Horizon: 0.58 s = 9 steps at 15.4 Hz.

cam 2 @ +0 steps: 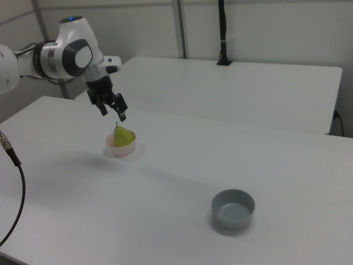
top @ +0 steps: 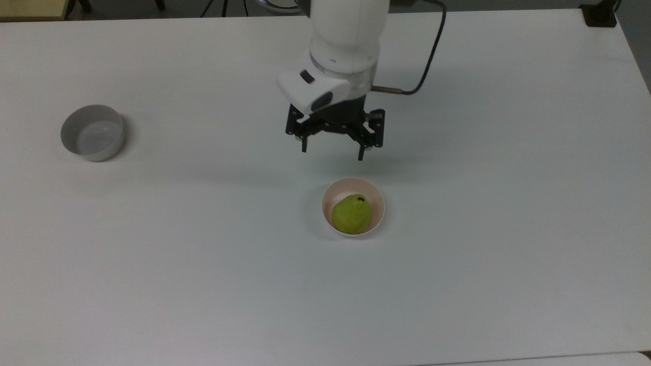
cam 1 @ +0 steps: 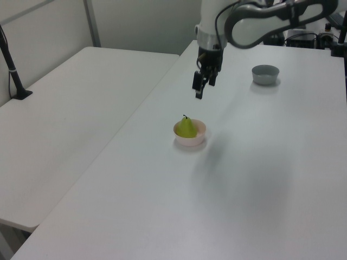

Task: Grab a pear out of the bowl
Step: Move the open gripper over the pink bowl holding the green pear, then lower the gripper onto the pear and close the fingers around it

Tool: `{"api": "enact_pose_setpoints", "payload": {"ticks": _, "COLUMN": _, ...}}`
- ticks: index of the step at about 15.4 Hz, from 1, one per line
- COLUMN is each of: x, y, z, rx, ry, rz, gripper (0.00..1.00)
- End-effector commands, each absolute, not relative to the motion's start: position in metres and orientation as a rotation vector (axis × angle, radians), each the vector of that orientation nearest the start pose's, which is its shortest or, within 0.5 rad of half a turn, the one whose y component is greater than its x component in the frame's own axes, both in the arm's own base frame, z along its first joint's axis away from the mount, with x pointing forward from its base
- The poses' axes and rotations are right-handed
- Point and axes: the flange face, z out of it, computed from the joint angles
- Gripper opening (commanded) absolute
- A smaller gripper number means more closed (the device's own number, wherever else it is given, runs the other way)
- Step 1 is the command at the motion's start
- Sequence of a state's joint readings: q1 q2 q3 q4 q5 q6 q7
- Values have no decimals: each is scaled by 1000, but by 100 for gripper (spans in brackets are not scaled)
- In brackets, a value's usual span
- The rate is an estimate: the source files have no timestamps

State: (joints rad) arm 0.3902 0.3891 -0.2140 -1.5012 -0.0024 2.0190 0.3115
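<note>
The pear [top: 351,214] stands stem-up in the bowl [top: 376,195], lower centre of the top view. The tool [top: 333,150] hangs above, fingers wide, empty. Judged light, firm, smooth: grip across the rounded belly.

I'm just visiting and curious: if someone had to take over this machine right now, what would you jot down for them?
Gripper: open, empty, hanging in the air above the table, short of the pink bowl.
Pear: sitting stem-up inside the pink bowl, untouched.
Grey bowl: empty, far off toward the top view's left; not part of the job.
Done: nothing grasped yet.
Left: probably centre over the pear, lower, close the fingers around it, lift it out.
</note>
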Motion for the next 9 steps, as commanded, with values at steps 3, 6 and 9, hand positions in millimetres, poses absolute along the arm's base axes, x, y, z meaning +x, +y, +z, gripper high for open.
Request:
{"api": "enact_pose_setpoints", "payload": {"ticks": 3, "x": 697, "y": 180, "z": 411, "rx": -3164, "ry": 194, "rz": -342, "gripper": 100}}
{"api": "enact_pose_setpoints", "payload": {"ticks": 6, "x": 702, "y": 184, "z": 389, "rx": -3173, "ry": 178, "rz": -354, "gripper": 100}}
{"api": "enact_pose_setpoints", "payload": {"ticks": 9, "x": 706, "y": 187, "z": 371, "rx": -3173, "ry": 167, "rz": -374, "gripper": 100}}
